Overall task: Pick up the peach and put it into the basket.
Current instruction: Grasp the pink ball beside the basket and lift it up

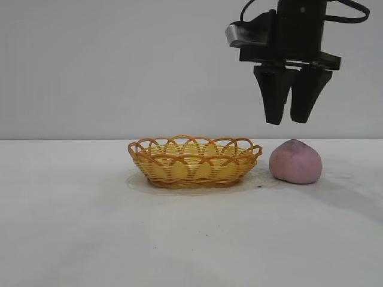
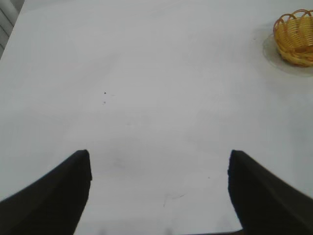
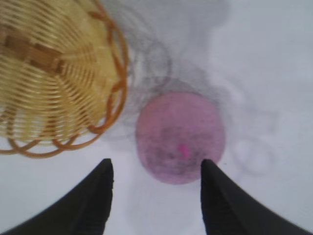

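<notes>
Right gripper hanging over the peach, parted, holding nothing — peach looking matte, rounded; squeezing its widest sides seems safest.

peach: pink-mauve, on table | basket: wicker, just beside

One peach sits just beside one basket on one worktop. Two pincers show: the right pincer above the peach, the left pincer well apart from the basket.
</notes>
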`<state>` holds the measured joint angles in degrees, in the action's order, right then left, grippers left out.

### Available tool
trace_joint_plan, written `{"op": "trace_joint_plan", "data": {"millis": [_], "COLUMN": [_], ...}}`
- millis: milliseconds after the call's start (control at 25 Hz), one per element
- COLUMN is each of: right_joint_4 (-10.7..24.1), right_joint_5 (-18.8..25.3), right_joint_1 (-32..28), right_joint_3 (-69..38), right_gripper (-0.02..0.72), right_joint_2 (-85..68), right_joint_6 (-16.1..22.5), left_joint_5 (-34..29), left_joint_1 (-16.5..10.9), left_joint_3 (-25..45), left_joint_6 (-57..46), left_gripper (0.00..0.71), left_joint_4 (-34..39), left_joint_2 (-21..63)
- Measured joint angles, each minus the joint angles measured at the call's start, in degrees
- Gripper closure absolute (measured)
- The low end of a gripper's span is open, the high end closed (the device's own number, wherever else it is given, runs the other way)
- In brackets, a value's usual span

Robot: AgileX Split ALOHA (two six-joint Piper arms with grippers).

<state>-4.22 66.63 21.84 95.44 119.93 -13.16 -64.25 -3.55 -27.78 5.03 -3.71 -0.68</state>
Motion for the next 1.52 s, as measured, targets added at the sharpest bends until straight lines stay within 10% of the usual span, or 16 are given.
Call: {"op": "trace_joint_plan", "data": {"millis": [440,840,1520], "right_joint_4": [-2.1,-0.8,-0.7], "right_joint_5": [-1.7,-1.0,4.2], "right_joint_1": [-2.1,-2.1,5.2], "right_joint_3": [0.0,0.8,18.0], "right_gripper": [0.31,0.703,0.703], "right_joint_2": [5.3,6.8,0.7], "right_joint_6": [-0.6,-1.2,-1.5], "left_joint_5": [0.0,0.0,0.0], "left_joint_1": [0.0,0.0,0.0], "left_joint_3": [0.0,0.0,0.0], "left_joint_6": [0.0,0.0,0.0], "left_gripper": [0.194,0.194,0.194], "left_joint_4": [-0.2,-0.2,-0.2], "left_joint_2": [0.0,0.0,0.0]}}
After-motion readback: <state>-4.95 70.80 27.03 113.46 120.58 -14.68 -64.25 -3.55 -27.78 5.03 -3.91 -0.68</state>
